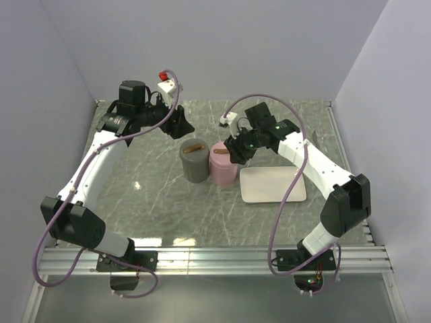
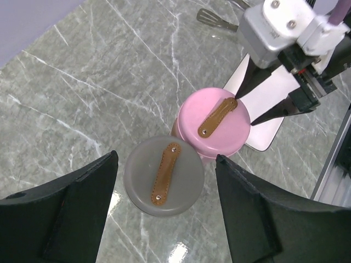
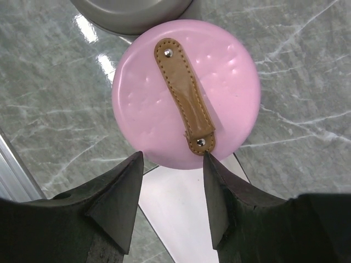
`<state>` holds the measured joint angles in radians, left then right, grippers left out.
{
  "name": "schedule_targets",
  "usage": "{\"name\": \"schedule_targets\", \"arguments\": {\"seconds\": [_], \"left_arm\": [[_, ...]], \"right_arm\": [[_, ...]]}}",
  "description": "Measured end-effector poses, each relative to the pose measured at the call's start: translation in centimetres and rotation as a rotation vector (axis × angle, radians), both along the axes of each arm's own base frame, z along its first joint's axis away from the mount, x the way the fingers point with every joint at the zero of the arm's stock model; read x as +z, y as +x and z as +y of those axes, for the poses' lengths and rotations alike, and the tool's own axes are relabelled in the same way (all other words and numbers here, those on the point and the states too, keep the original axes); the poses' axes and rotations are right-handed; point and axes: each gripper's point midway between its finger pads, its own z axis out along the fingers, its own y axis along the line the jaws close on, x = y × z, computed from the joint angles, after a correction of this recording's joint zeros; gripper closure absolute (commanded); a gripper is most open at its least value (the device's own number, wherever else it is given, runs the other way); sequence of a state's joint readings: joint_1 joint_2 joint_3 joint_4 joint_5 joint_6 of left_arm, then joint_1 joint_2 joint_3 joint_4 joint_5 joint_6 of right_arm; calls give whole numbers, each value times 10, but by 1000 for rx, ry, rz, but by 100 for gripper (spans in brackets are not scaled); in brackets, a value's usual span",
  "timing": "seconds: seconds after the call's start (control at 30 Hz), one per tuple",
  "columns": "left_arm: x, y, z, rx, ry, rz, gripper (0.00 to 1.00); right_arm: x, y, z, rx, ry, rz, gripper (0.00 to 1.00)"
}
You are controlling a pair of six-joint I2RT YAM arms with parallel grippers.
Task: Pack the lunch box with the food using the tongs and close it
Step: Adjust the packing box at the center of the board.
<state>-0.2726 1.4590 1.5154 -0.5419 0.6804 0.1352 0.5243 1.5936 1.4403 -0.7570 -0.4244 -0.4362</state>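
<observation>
The lunch box shows as two round lidded tubs side by side, a grey tub (image 1: pixel 194 162) and a pink tub (image 1: pixel 222 164), each lid with a brown leather strap. My left gripper (image 2: pixel 164 160) hangs open above the grey lid (image 2: pixel 163 176), touching nothing. My right gripper (image 3: pixel 172 159) is open low over the near rim of the pink lid (image 3: pixel 186 87), one fingertip (image 3: pixel 208 160) beside the strap's rivet end. It holds nothing. A slim grey metal end, apparently the tongs (image 2: pixel 213 19), lies on the table beyond. No food is in view.
A bare white rectangular tray (image 1: pixel 273 184) lies right of the pink tub, partly under the right gripper (image 1: pixel 236 151). The left gripper (image 1: pixel 179 124) hovers behind the grey tub. Grey walls enclose the marble table (image 1: pixel 148 195), and a metal rail runs along its near edge.
</observation>
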Motion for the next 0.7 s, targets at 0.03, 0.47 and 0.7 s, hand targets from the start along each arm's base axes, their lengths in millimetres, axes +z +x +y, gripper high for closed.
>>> {"name": "schedule_targets", "arguments": {"seconds": [0.03, 0.47, 0.7], "left_arm": [[-1, 0, 0, 0, 0, 2, 22], [4, 6, 14, 57, -65, 59, 1], [10, 23, 55, 200, -144, 131, 0]], "right_arm": [[2, 1, 0, -3, 1, -4, 45], [52, 17, 12, -56, 75, -82, 39], [103, 37, -11, -186, 190, -117, 17]]}}
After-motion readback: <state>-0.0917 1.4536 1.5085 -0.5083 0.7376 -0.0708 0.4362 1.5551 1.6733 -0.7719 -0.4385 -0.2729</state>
